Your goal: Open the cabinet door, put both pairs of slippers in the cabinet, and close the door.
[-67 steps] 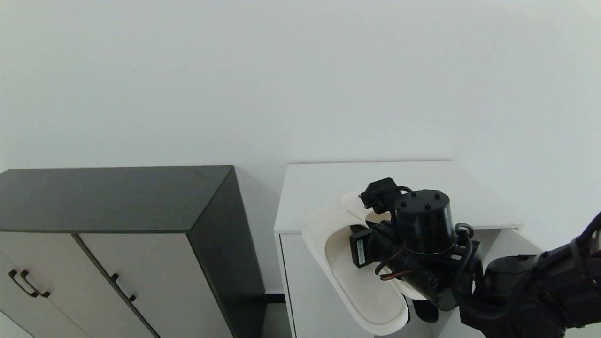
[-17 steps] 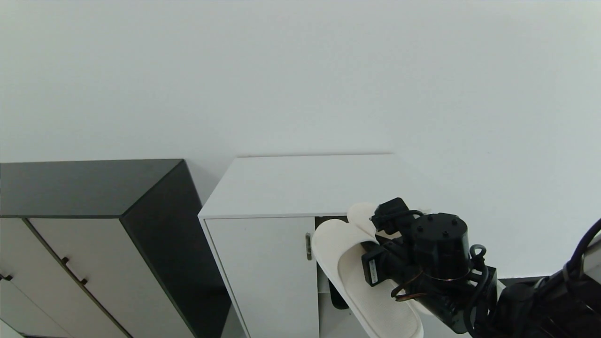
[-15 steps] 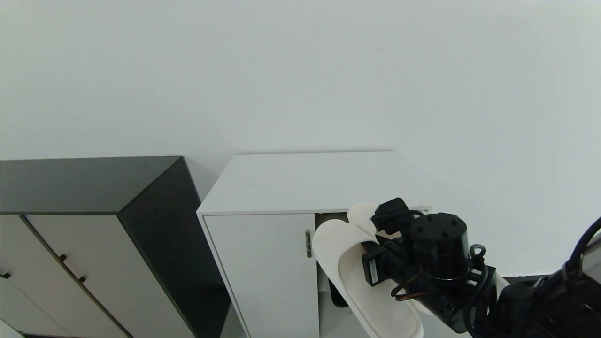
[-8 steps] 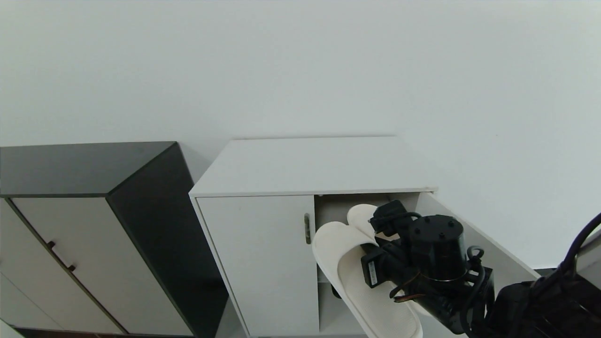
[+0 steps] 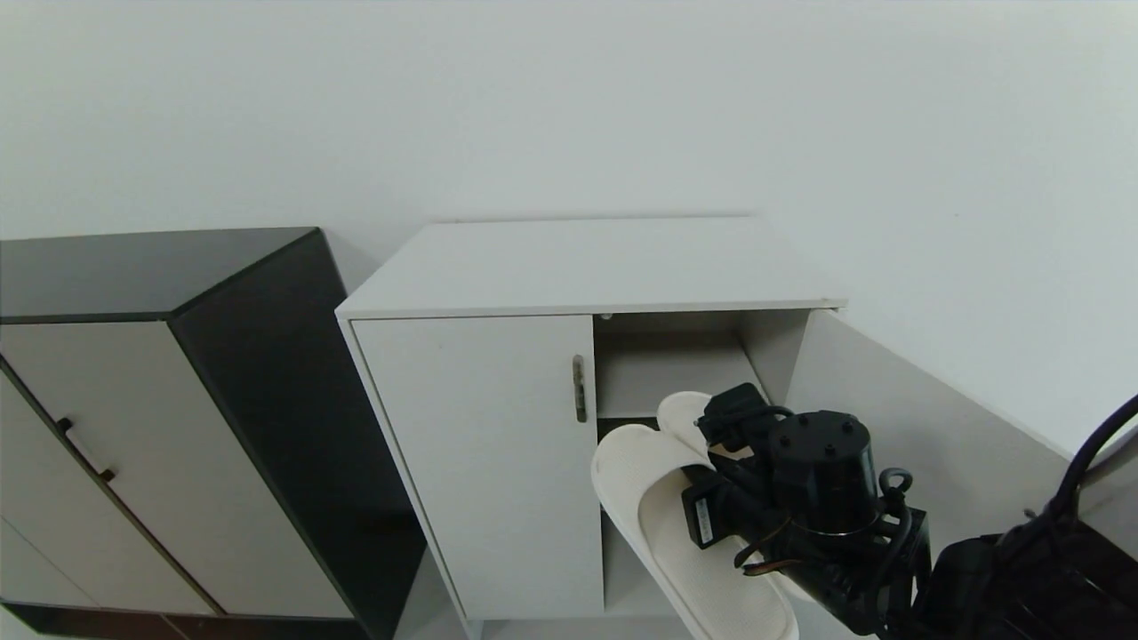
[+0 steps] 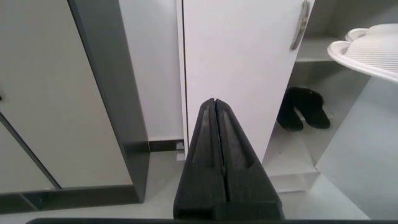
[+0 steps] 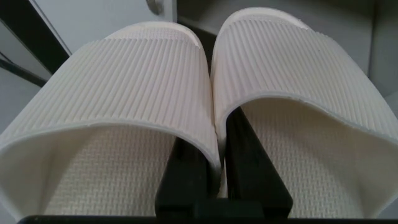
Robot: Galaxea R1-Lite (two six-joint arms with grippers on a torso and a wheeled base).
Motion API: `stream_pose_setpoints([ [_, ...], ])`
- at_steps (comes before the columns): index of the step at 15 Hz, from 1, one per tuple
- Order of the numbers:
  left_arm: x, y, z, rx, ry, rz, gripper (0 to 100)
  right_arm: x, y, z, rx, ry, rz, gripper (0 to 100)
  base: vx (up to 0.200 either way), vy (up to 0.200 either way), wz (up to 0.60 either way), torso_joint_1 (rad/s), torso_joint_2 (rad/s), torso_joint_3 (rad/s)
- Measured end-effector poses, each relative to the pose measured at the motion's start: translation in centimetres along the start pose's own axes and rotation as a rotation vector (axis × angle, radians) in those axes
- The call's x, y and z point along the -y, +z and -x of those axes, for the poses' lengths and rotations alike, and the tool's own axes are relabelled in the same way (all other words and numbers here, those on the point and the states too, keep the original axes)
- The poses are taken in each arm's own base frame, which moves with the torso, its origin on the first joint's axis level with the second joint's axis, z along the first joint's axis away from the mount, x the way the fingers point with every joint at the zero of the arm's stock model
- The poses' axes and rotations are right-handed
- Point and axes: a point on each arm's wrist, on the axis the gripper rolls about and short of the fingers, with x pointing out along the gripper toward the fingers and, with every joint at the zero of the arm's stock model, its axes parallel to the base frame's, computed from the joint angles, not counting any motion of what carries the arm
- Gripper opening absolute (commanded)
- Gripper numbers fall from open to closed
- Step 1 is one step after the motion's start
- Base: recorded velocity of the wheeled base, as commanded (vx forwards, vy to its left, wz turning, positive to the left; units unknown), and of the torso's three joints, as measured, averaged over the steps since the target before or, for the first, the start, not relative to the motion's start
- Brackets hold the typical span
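Note:
My right gripper (image 7: 221,158) is shut on the inner edges of a pair of white ribbed slippers (image 5: 676,524), held side by side, toes toward the cabinet. They hang in front of the white cabinet's (image 5: 587,262) open right compartment, just below its inner shelf (image 5: 667,373). The right door (image 5: 916,427) stands swung open; the left door (image 5: 480,444) with its metal handle (image 5: 579,388) is closed. A pair of black slippers (image 6: 305,109) rests on the cabinet's bottom shelf. My left gripper (image 6: 214,102) is shut on nothing, low in front of the closed left door.
A tall black cabinet (image 5: 249,356) with pale doors stands close to the left of the white one, a narrow gap between them. A plain white wall (image 5: 569,107) rises behind. Grey floor (image 6: 155,180) lies before the cabinets.
The head camera has moved, so the cabinets sit higher and further left in the picture and the open compartment's shelf has come into view. The white slippers stay held in my right gripper.

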Motion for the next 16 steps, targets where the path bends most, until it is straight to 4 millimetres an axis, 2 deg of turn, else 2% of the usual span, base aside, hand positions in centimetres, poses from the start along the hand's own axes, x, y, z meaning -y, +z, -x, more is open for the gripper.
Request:
stream_pose_setpoints([
  [9, 0.00, 0.00, 0.00, 0.000, 0.000, 0.000, 0, 0.00, -0.04, -0.01, -0.001, 0.000, 0.001, 0, 0.000, 0.000, 0.00, -0.149, 0.48, 0.332],
  [16, 0.00, 0.00, 0.00, 0.000, 0.000, 0.000, 0, 0.14, -0.15, -0.13, -0.006, -0.005, 0.001, 0, 0.000, 0.000, 0.00, -0.066, 0.45, 0.376],
])
